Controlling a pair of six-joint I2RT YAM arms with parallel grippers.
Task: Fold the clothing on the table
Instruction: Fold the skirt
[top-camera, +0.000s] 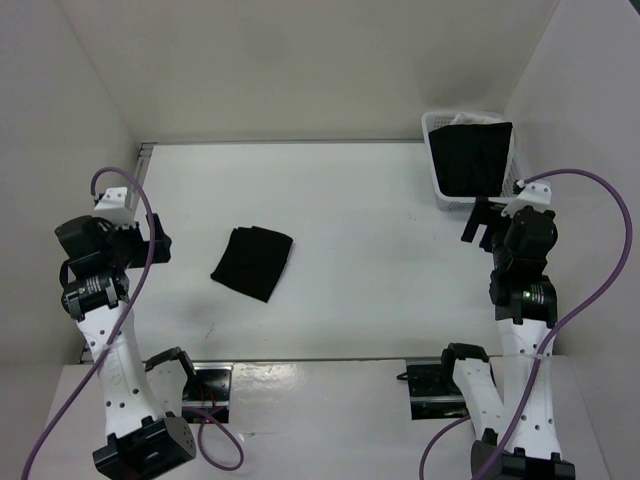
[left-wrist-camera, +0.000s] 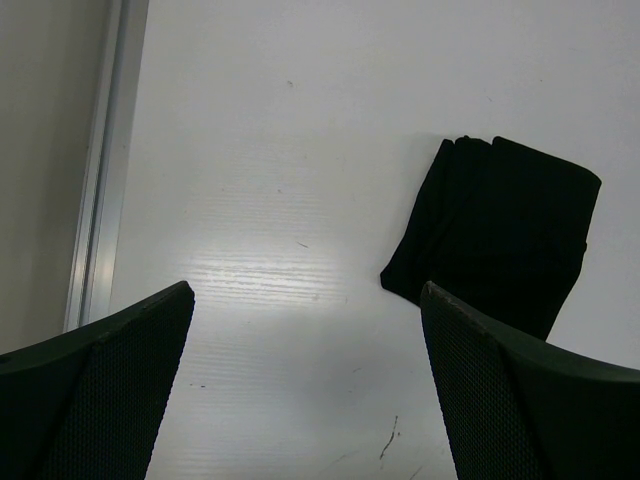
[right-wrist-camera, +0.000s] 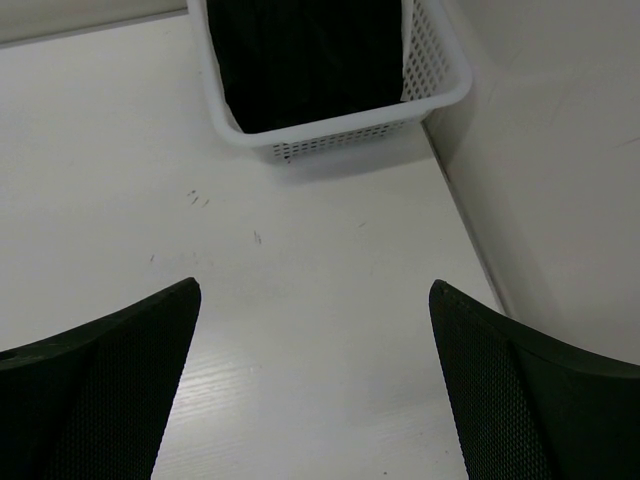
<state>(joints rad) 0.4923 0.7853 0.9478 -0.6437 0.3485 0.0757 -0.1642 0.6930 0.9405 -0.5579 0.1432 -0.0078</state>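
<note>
The clothing (top-camera: 253, 261) is a small black folded bundle lying flat on the white table (top-camera: 360, 230), left of centre. In the left wrist view the clothing (left-wrist-camera: 500, 225) lies ahead and to the right of the fingers. My left gripper (top-camera: 158, 240) hangs above the table's left side, a short way left of the clothing, open and empty (left-wrist-camera: 305, 300). Over the right side, well away from the clothing, my right gripper (top-camera: 482, 222) stands open with only bare table between its fingers (right-wrist-camera: 315, 295).
A white mesh basket (top-camera: 440, 135) with black cloth in it stands at the back right corner, just ahead of the right gripper (right-wrist-camera: 340, 130). White walls enclose the table on three sides. A metal rail (left-wrist-camera: 100, 200) runs along the left edge.
</note>
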